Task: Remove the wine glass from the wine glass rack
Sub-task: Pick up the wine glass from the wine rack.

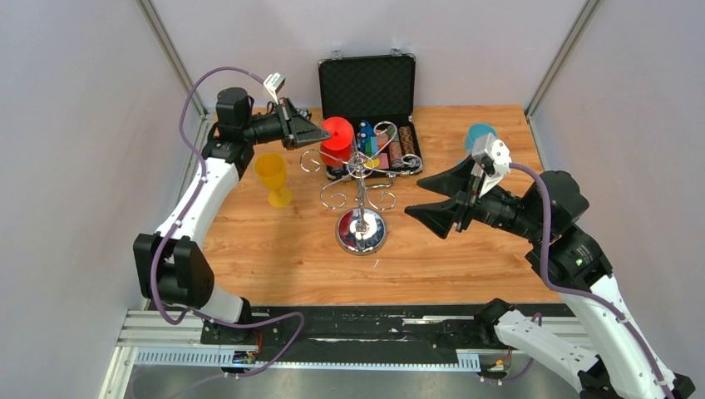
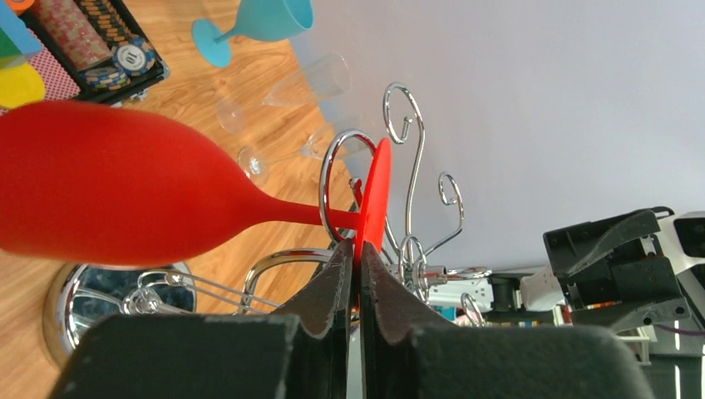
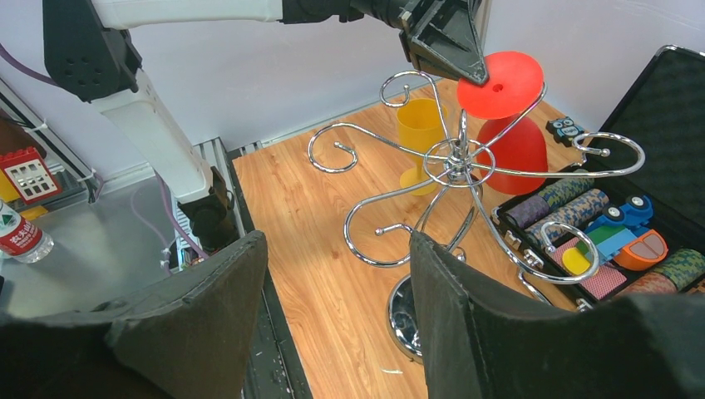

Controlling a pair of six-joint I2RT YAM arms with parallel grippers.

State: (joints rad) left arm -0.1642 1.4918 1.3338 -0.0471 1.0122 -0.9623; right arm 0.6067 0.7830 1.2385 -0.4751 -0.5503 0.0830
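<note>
A red wine glass [image 1: 337,143] hangs upside down from a curled arm of the chrome wine glass rack [image 1: 363,173], which stands mid-table. My left gripper [image 1: 322,133] is shut on the rim of the glass's flat red foot [image 2: 376,187]. In the left wrist view the stem passes through a wire loop, with the bowl [image 2: 108,191] to the left of my left gripper [image 2: 357,253]. The right wrist view shows the red glass [image 3: 520,154], the rack [image 3: 453,158] and my open, empty right gripper [image 3: 337,249]. In the top view my right gripper [image 1: 428,199] hovers right of the rack.
A yellow glass [image 1: 273,176] stands left of the rack. A teal glass [image 1: 479,135] stands at the back right. An open black chip case [image 1: 370,91] lies behind the rack. Clear glasses [image 2: 308,83] stand on the wood near the teal one.
</note>
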